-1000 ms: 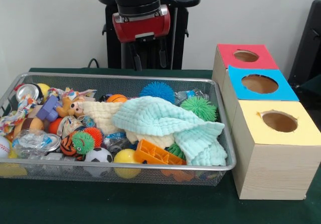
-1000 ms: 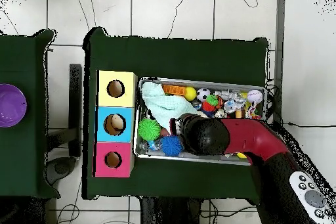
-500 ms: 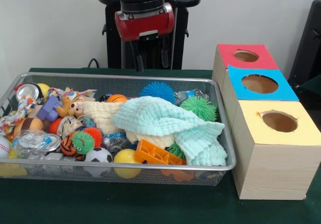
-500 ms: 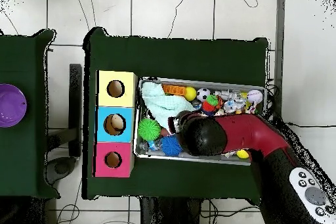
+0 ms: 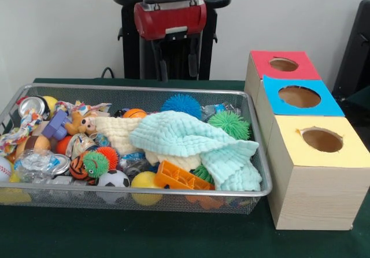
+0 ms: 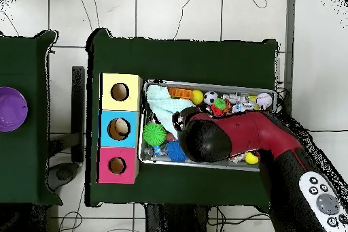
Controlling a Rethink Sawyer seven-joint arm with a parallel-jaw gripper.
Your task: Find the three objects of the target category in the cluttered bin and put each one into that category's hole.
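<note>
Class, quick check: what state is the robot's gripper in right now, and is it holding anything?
Gripper: open and empty, hanging above the wire bin.

Red-and-black arm [image 6: 262, 134] raised, claw [image 5: 176, 64] pointing straight down, its two fingers [image 5: 162, 68] parted, empty.

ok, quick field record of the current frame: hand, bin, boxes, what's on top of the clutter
hand: above the bin, fingers apart, holding nothing
bin: wire mesh tray, packed with toys
top of clutter: mint green cloth draped over the middle
spiky balls: blue, green
boxes: red, blue, yellow, one hole in each top
placed so far: cannot tell
</note>
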